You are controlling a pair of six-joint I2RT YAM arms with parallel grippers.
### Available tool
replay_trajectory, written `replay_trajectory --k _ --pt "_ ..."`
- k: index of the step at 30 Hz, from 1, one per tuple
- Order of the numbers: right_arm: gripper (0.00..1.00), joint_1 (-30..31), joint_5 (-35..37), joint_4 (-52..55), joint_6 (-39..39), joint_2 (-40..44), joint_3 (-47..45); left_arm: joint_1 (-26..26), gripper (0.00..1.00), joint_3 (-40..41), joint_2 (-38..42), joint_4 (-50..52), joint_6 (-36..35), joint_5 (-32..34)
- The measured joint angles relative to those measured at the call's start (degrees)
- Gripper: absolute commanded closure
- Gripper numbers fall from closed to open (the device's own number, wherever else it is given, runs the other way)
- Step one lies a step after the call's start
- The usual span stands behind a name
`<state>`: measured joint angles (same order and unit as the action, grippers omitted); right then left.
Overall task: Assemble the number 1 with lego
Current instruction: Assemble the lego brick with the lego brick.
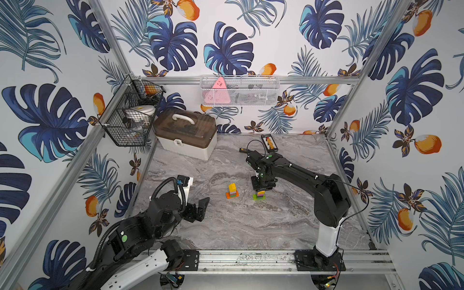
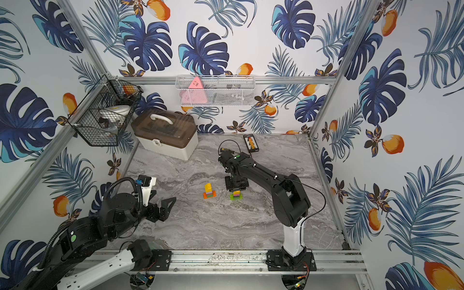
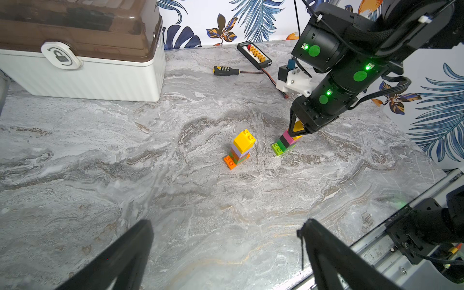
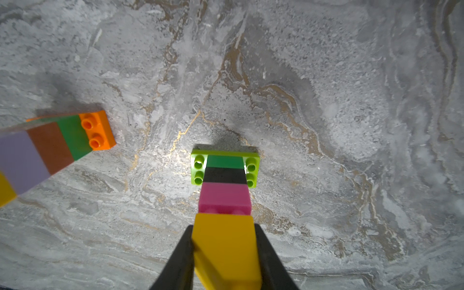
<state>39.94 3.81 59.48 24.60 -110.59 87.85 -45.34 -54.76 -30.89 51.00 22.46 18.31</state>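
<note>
Two lego stacks stand mid-table. The left stack point(image 1: 232, 192) point(image 3: 239, 148) has an orange base, then green, brown and lilac bricks, with yellow on top. The right stack point(image 1: 259, 195) point(image 4: 224, 170) has a lime base, then green, black and pink. My right gripper point(image 4: 224, 227) point(image 3: 297, 130) points down over it, shut on a yellow brick point(image 4: 224, 251). That brick sits right at the pink brick's top. Whether it is pressed on I cannot tell. My left gripper point(image 3: 226, 223) point(image 1: 199, 209) hovers open and empty near the table's left side, well short of the stacks.
A white box with a brown lid point(image 1: 185, 135) stands at the back left. A screwdriver point(image 3: 226, 70) and a black-and-orange abacus point(image 3: 254, 54) lie at the back behind the right arm. Wire baskets point(image 1: 238, 91) hang on the walls. A metal rail point(image 1: 251, 259) runs along the front edge.
</note>
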Motion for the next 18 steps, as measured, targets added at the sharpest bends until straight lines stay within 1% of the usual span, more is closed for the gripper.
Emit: replay_trajectory --k 13,16,18 --pt "0.88 0.31 1.55 -3.85 0.31 0.33 -2.99 0.0 0.01 0.0 0.42 0.02 0.02 0.2" --pt "0.86 0.35 1.68 -4.13 0.31 0.39 -2.89 0.0 0.01 0.0 0.44 0.02 0.02 0.35" --pt "0.82 0.35 1.75 -3.74 0.42 0.33 -2.4 0.0 0.01 0.0 0.39 0.02 0.02 0.37"
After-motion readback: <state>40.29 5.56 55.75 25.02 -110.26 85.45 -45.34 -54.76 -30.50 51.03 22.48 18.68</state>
